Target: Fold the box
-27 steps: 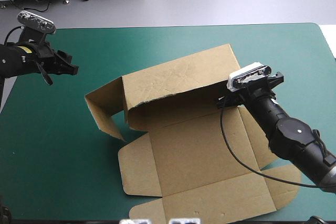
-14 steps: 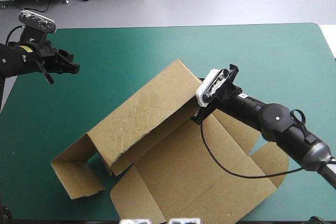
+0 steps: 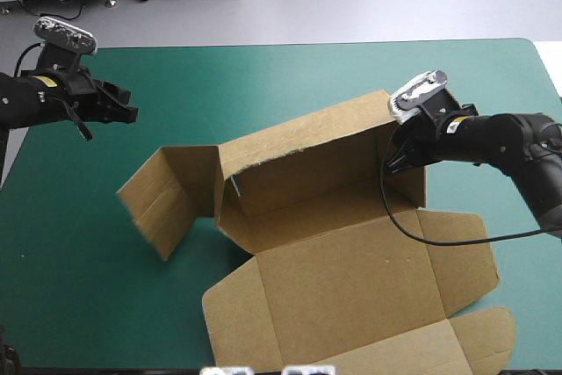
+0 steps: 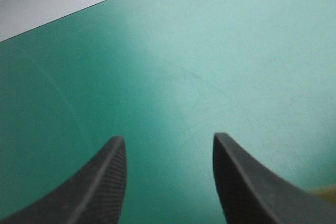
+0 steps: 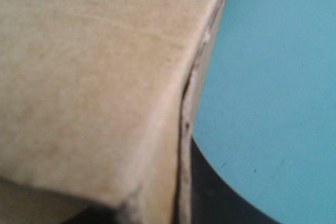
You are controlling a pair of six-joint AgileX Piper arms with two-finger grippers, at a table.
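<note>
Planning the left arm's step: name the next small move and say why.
Probably bring the left gripper, open over bare teal-green cover, toward the side flap to fold it inward. The right gripper grips the box at the right end of its raised wall, so the flap is unattended.

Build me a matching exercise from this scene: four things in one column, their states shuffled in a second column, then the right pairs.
1. left gripper of two black fingers
2. right gripper
3. long wall of the brown board box
4. base panel of the box

a. flat on the teal-green cover
b. open, over bare cover
c. standing raised
d. shut on the box

Pairs: 1-b, 2-d, 3-c, 4-a.
</note>
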